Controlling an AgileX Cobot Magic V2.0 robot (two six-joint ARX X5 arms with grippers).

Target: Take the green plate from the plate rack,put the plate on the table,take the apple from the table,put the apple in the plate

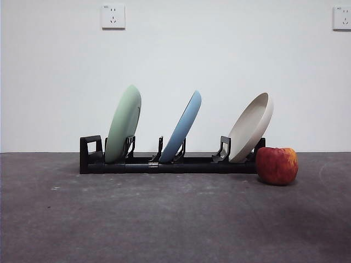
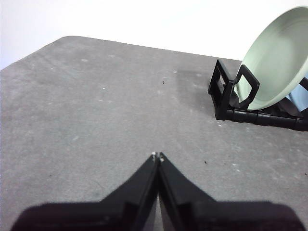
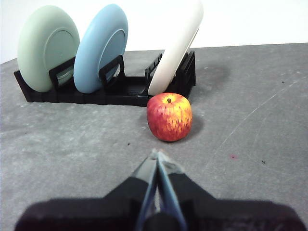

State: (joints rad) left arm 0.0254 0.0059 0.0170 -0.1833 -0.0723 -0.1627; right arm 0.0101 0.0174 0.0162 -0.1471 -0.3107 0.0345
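Observation:
The green plate leans upright in the left slot of the black plate rack, also seen as the green plate and the green plate. The red apple rests on the table at the rack's right end, just in front of the beige plate. My left gripper is shut, empty, well short of the rack. My right gripper is shut, empty, a short way from the apple. Neither arm shows in the front view.
A blue plate stands in the rack's middle slot and a beige plate in its right slot. A white wall with two sockets rises behind. Bare table spreads in front of the rack.

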